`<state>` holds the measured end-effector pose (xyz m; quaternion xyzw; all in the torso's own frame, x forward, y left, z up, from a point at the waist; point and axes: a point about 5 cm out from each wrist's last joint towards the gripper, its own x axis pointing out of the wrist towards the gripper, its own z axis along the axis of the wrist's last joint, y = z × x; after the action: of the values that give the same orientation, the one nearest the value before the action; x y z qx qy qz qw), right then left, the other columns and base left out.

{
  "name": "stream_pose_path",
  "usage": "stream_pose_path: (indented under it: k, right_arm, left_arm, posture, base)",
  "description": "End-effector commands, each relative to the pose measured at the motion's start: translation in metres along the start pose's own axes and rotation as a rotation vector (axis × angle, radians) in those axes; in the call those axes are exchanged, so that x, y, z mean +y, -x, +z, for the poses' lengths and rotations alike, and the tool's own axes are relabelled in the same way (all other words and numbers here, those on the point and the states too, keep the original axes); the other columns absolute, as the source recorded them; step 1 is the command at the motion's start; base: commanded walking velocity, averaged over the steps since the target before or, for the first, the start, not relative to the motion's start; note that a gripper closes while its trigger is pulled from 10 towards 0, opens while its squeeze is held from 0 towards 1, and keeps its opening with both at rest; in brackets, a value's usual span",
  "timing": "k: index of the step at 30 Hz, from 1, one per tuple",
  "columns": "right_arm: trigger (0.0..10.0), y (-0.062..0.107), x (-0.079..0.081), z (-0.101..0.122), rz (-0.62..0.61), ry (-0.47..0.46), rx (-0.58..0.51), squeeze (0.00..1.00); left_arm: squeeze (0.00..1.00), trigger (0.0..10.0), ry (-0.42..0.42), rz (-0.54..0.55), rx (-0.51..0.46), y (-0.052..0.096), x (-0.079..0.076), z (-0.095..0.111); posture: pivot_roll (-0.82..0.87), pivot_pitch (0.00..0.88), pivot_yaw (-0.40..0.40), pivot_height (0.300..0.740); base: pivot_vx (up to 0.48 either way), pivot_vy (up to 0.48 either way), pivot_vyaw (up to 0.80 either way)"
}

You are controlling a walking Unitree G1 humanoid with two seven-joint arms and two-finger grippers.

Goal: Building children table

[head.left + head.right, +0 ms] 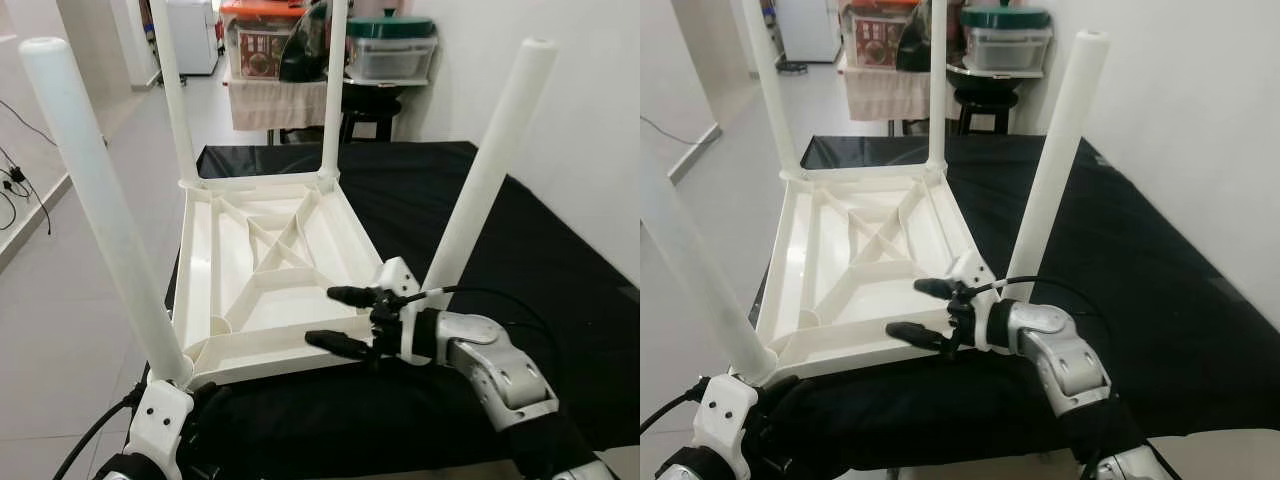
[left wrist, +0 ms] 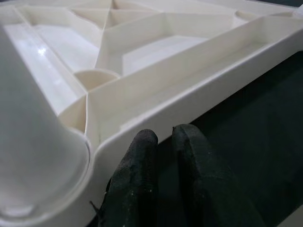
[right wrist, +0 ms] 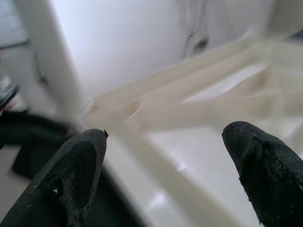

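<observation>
A white plastic children's table lies upside down on a black cloth, its ribbed underside facing up. Two legs stand at the far corners. The near left leg rises from its corner socket. The near right leg leans outward, its lower end hidden behind my right wrist. My right gripper is open at the table's near right edge, both fingers above the rim. My left gripper is shut, its fingertips just under the near left corner.
Behind the cloth stand a draped shelf with plastic storage boxes and a black stool. Tiled floor with cables lies to the left. A white wall runs along the right.
</observation>
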<state>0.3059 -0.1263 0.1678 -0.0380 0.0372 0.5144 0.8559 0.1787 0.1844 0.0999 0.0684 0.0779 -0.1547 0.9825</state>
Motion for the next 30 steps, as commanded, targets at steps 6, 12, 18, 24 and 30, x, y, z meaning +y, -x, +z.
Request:
stream_pose_path:
  k: [6, 12, 18, 24, 30]
  right_arm:
    - [10.0, -0.005, 0.002, -0.002, -0.266, -0.046, -0.088, 0.0]
    - [10.0, -0.014, 0.029, -0.01, -0.218, -0.07, -0.124, 0.0]
    - [10.0, -0.019, 0.041, -0.027, -0.132, -0.12, -0.112, 0.0]
    - [10.0, -0.022, 0.037, -0.037, -0.174, -0.249, -0.121, 0.0]
    - [10.0, -0.023, 0.039, -0.037, -0.166, -0.289, -0.123, 0.0]
  left_arm:
    - [0.0, 10.0, 0.109, 0.082, -0.002, 0.002, 0.01, 0.003]
    - [0.0, 10.0, 0.172, 0.119, -0.025, 0.004, 0.012, 0.003]
    - [0.0, 10.0, 0.21, -0.017, -0.011, 0.014, -0.002, -0.001]
    - [0.0, 10.0, 0.304, -0.148, 0.01, 0.03, -0.008, -0.002]
    - [0.0, 10.0, 0.378, -0.245, 0.013, 0.035, -0.013, 0.002]
  posture:
    - [0.09, 0.0, -0.051, 0.74]
    - [0.08, 0.0, -0.044, 0.74]
    - [0.09, 0.0, -0.041, 0.74]
    - [0.1, 0.0, -0.044, 0.74]
    - [0.1, 0.0, -0.038, 0.74]
  base:
    - [0.0, 0.0, 0.0]
    - [0.0, 0.0, 0.0]
    - [0.0, 0.0, 0.0]
    - [0.0, 0.0, 0.0]
    - [0.0, 0.0, 0.0]
